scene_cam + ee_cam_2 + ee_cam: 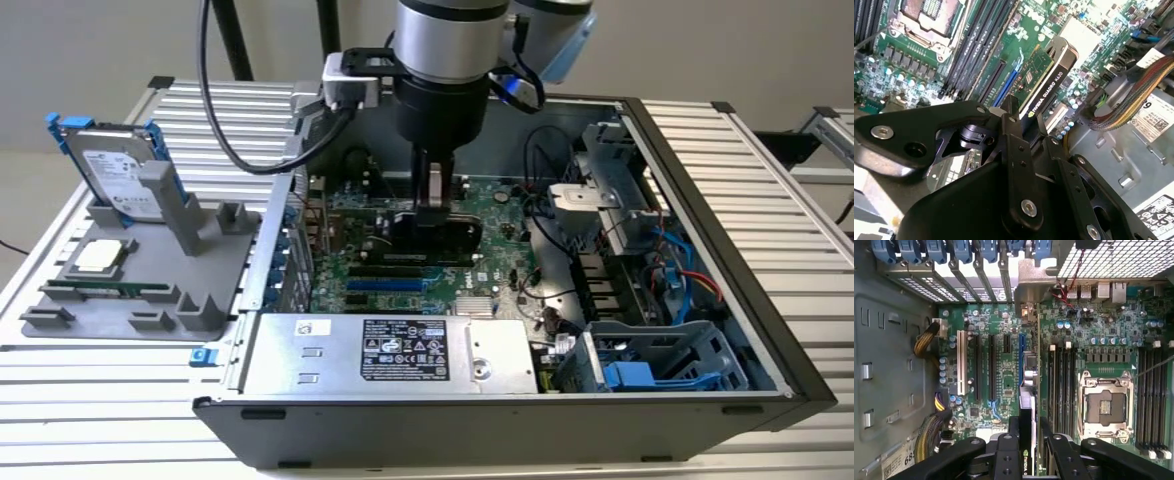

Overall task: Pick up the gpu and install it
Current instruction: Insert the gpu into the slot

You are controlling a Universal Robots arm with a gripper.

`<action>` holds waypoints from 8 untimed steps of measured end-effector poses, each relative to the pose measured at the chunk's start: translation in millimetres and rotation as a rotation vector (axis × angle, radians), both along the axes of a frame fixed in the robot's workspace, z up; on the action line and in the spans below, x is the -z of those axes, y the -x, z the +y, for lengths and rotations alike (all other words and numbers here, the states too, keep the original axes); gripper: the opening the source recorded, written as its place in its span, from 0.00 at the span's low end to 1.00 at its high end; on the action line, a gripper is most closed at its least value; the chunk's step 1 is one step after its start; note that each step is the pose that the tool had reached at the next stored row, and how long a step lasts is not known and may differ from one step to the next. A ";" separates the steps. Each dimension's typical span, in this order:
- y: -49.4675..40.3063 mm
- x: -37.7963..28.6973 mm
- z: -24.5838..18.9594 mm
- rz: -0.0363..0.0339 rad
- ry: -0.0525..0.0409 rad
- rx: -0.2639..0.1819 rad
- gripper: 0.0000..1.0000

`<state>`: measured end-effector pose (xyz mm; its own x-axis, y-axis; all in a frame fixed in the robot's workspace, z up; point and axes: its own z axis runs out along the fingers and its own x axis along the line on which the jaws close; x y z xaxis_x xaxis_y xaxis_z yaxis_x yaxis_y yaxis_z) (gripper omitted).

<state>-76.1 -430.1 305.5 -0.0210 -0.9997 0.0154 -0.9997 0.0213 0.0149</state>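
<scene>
- My exterior view looks down from in front at the open computer case [747, 330].
- Both wrist views sit close above its motherboard [1004, 365], sharing it.

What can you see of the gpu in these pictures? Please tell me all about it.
The gpu is a thin card with a green circuit board on one face and a black shroud with a silver edge. It stands on edge inside the open computer case, over the motherboard's expansion slots. The gripper is shut on its top edge. In the first wrist view its silver bracket reaches the case's rear wall.
</scene>
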 end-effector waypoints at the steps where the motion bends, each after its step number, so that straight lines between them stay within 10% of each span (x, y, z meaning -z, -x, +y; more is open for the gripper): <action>1: 1.0 1.8 -0.9 0.0000 0.0000 0.000 0.00; 8: 7.6 14.4 -6.9 0.0000 -0.0001 0.000 0.00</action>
<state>-83.7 -437.0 291.2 -0.0210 -0.9997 0.0153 -0.9997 0.0212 0.0149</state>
